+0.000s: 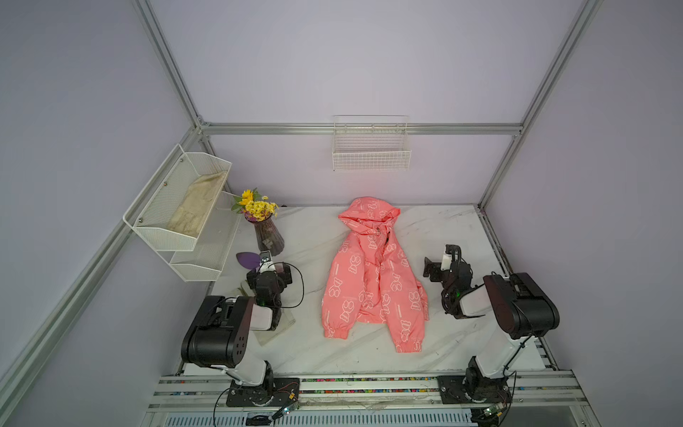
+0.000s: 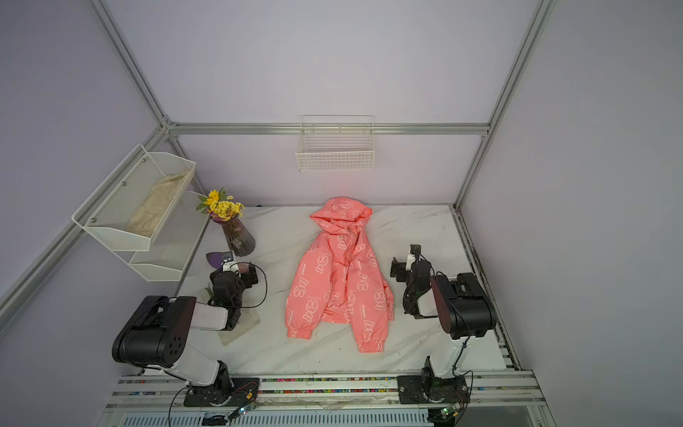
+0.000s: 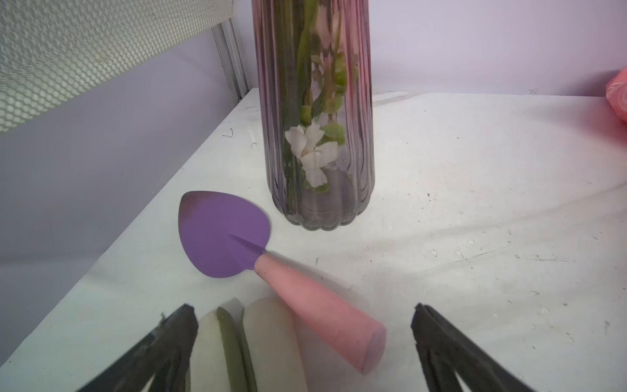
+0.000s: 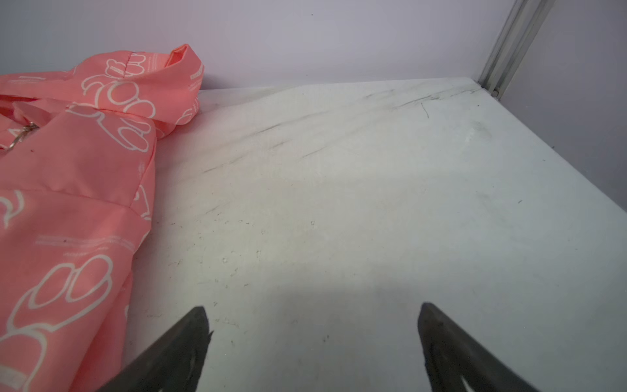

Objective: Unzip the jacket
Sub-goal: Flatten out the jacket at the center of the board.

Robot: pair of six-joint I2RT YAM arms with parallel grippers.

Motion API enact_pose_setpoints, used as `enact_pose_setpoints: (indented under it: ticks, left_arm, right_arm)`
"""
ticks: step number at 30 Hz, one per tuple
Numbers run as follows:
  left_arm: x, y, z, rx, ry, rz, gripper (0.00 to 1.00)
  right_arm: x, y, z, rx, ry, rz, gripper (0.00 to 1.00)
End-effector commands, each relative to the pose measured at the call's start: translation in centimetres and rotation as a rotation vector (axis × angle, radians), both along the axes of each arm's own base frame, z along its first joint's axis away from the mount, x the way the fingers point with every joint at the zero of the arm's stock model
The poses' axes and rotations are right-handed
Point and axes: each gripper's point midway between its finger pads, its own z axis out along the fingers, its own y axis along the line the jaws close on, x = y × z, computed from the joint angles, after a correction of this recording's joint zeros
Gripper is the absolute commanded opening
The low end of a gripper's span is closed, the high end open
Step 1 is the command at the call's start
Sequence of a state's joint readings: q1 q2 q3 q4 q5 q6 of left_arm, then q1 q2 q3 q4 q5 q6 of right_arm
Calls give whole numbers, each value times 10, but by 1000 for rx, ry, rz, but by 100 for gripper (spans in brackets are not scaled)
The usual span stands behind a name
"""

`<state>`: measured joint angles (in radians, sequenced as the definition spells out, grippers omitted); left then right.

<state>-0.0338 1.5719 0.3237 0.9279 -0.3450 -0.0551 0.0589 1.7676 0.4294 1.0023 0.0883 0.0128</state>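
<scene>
Between left hand (image 3: 303, 307) and right hand (image 4: 312, 305) lies the jacket (image 1: 369, 281).

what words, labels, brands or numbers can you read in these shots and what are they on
No text can be read in any view.
White printed strips on the jacket: lettering, too blurred to read.
Dark patch on its chest: too small to read.
</scene>
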Motion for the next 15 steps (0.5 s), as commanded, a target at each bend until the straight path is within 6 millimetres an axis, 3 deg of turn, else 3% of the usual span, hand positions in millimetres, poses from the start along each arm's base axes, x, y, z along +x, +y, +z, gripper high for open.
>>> enact_pose_setpoints:
  ticks: [1, 12, 15]
  left_arm:
    - [15, 3, 26, 17, -84, 7, 100]
    - [15, 2, 26, 17, -83, 6, 100]
    - [15, 2, 26, 16, -84, 6, 100]
  right_arm:
    - [7, 1, 9, -19, -39, 6, 97]
    - [7, 1, 9, -12, -38, 7, 97]
    - [10, -8, 7, 9, -27, -55, 97]
